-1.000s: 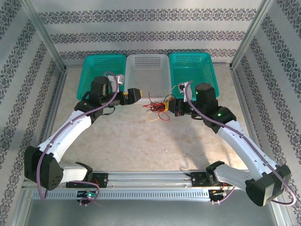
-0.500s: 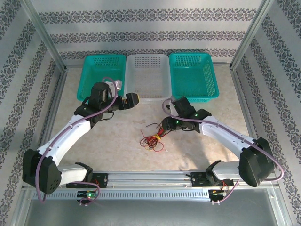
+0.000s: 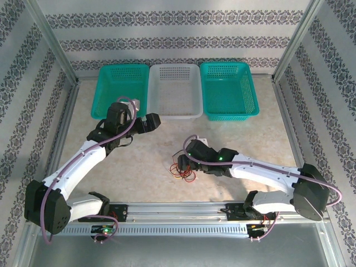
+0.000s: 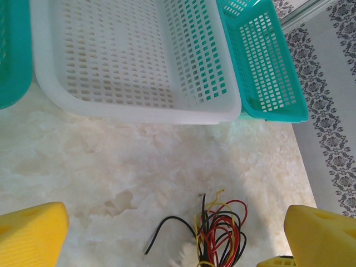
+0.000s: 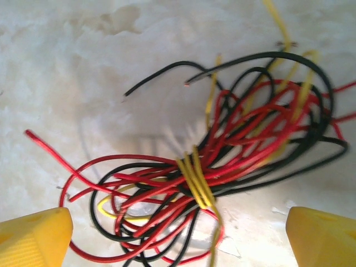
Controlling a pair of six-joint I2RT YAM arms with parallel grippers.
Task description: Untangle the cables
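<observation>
You have one tied bundle of thin red, black and yellow cables (image 5: 194,178) at 6 o'clock below the wide-open right gripper (image 5: 178,239). The left gripper (image 3: 154,120) is open too and empty. At 12 o'clock, one white perforated plastic basket (image 3: 175,65) sits between two teal plastic baskets (image 3: 225,64).

A pale marbled desk (image 3: 150,167) lies beneath the jaws, framed by aluminium rails (image 3: 178,210). Ahead of the jaws and to both sides stand walls (image 3: 178,33) papered in grey floral stripes, evenly lit.
</observation>
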